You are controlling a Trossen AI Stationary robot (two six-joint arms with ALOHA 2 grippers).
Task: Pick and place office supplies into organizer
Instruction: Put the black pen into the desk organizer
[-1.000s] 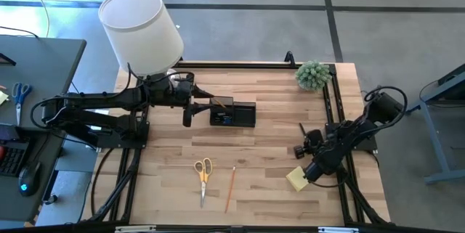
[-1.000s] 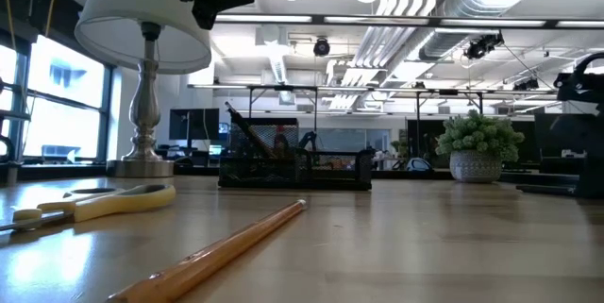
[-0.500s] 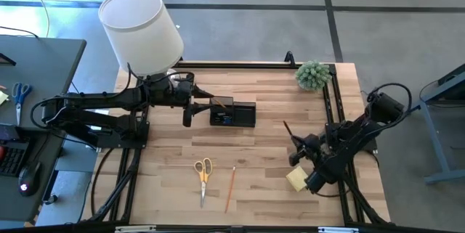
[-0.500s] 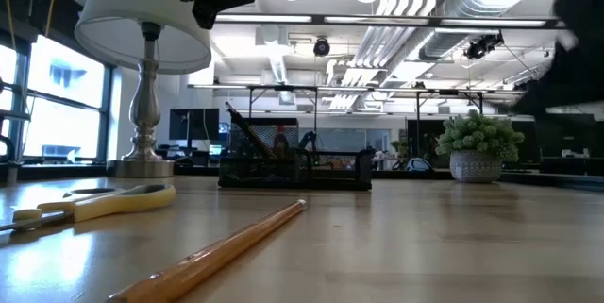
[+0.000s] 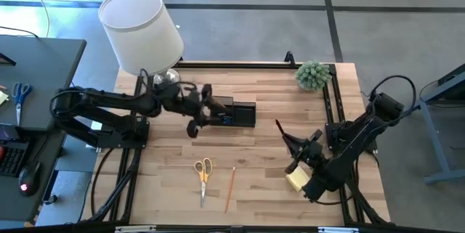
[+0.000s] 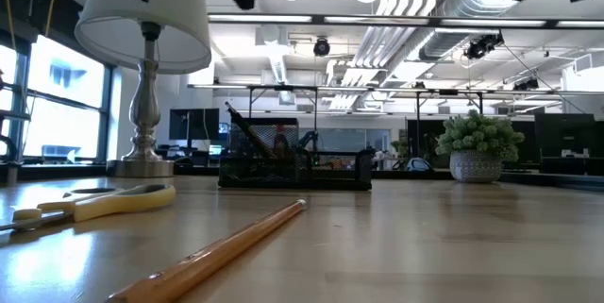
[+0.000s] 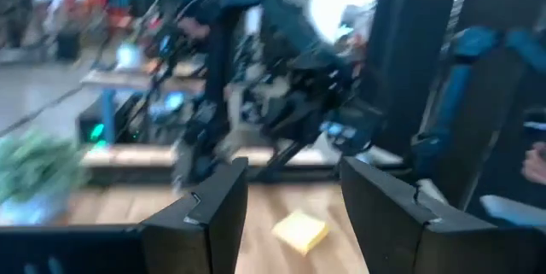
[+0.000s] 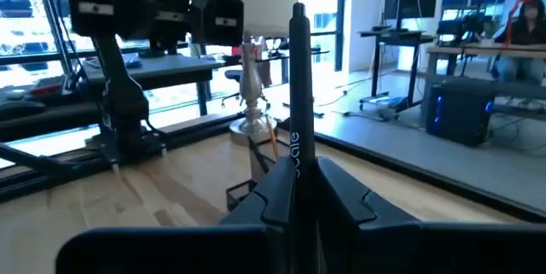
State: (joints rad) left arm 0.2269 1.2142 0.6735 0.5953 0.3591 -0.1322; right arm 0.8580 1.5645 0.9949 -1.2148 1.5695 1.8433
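In right end effector [image 8: 294, 201] — dark pen [image 8: 299, 95] upright.

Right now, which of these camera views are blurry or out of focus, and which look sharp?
Left wrist view: smeared throughout, the sticky-note pad a soft yellow patch. Low view: the near pencil is soft, the organizer crisper. Right wrist view: sharp on the dark pen. High view: even and clear.

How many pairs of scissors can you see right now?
2. Yellow scissors lie on the table's front, left of the pencil. Blue scissors lie on the side desk beyond the table's left edge. Others could be hidden in the organizer.
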